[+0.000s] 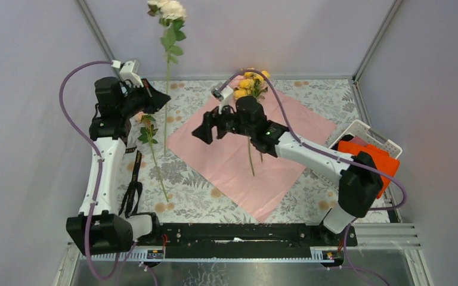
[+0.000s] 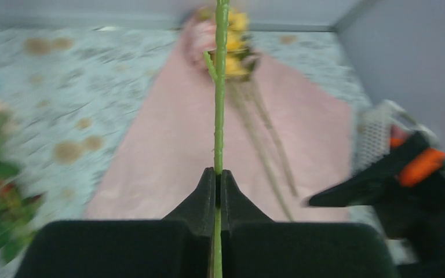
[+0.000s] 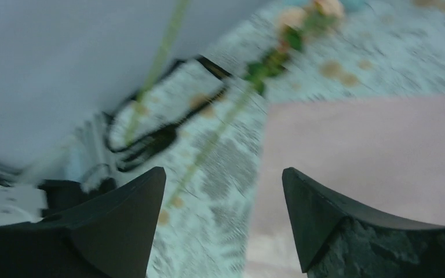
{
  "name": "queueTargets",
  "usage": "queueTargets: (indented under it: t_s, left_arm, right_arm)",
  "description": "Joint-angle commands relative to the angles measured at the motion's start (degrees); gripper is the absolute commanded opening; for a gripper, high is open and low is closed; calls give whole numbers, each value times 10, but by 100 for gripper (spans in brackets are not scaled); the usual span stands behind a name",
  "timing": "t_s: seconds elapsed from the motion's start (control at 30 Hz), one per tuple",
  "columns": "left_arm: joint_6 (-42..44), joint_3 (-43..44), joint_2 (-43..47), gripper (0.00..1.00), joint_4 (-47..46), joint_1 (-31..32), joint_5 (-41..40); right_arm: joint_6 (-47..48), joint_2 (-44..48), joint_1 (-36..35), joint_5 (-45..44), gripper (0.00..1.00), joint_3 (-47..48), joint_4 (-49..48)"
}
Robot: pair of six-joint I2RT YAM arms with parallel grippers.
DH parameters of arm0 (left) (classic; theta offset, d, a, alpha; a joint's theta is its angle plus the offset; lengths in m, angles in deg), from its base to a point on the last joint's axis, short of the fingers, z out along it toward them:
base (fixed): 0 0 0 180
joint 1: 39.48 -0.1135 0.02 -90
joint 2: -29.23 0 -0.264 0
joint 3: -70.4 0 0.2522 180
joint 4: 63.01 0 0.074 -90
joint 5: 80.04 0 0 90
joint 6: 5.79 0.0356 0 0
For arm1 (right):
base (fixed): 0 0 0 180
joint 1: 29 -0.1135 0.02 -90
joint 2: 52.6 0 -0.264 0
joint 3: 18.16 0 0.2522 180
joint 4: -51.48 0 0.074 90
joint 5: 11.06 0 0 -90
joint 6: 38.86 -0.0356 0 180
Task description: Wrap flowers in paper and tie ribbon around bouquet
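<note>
Left gripper [image 2: 217,176] pinches a white flower [image 1: 166,9] by its stem, left of the paper [image 1: 214,161]; right gripper [image 3: 223,174] hangs wide above it. Yellow flowers [image 1: 250,83] lie there, apparently unwrapped; wrapping and tying remain.

No legible text or labels anywhere.

The paper [image 1: 226,161] looks thin and matt, the floral-printed table cover [image 1: 191,196] soft like cloth, the flower stem [image 2: 218,116] smooth green plastic, the left gripper [image 2: 218,174] and right gripper [image 3: 223,174] matt black plastic, and at three o'clock a perforated white plastic basket [image 1: 370,132] holds orange cloth [image 1: 374,156].
</note>
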Motion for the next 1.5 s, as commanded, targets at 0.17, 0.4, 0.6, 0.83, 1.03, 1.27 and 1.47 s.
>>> queueTargets:
  t_s: [0.17,0.4,0.6,0.83,1.03,1.27,1.47]
  left_arm:
    - [-132,-15,26,0,-106,84,56]
    - [-164,-45,25,0,-141,86,63]
    - [7,-6,0,99,10,86,-136]
    - [152,-106,-66,99,31,64,-401]
    - [105,-122,-147,99,0,13,-391]
    - [57,-75,-287,89,8,11,-405]
    - [26,-49,-374,70,3,9,-404]
  right_arm:
    - [-231,-137,-21,137,93,89,-374]
    - [-276,-177,-21,99,7,99,-357]
    - [-230,-73,63,-3,0,14,-154]
    - [-15,-72,143,-188,0,37,235]
    - [15,-132,165,-215,7,59,271]
    - [31,-196,181,-211,59,125,362]
    - [25,-131,181,-196,65,84,345]
